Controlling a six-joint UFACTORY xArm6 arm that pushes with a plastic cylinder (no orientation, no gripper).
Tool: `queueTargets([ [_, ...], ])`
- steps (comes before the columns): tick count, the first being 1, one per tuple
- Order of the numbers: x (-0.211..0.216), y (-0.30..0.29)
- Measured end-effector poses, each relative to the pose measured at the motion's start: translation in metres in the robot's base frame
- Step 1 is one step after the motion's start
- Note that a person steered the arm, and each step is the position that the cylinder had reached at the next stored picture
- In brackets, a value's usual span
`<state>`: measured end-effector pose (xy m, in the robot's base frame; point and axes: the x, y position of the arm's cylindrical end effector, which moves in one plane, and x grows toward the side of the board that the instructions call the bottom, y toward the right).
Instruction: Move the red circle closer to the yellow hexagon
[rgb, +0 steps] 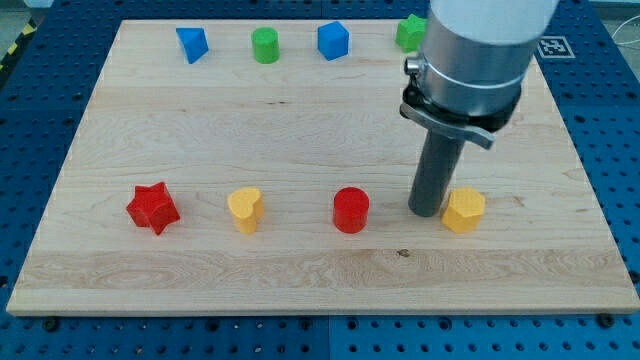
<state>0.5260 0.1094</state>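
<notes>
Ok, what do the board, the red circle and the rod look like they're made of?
Board: pale wood, visible grain and plank seams, matte.
Red circle: probably plastic or painted wood; uniform colour, slight sheen.
Rod: dark, likely metal or plastic; my tip sits between the circle and the yellow hexagon.

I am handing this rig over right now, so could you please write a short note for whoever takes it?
My tip rests on the board between the red circle and the yellow hexagon, close beside the hexagon's left side.
Both blocks sit in the lower row, apart.
Done: nothing evident; the gap is not closed.
Left: bring my tip round to the circle's left and push it rightward.
</notes>
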Motion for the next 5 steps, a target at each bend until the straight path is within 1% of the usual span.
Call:
queueTargets([
  [1, 0.010, 0.021],
  [2, 0.011, 0.049],
  [3, 0.016, 0.057],
  [4, 0.013, 0.019],
  [5, -0.007, -0.006],
])
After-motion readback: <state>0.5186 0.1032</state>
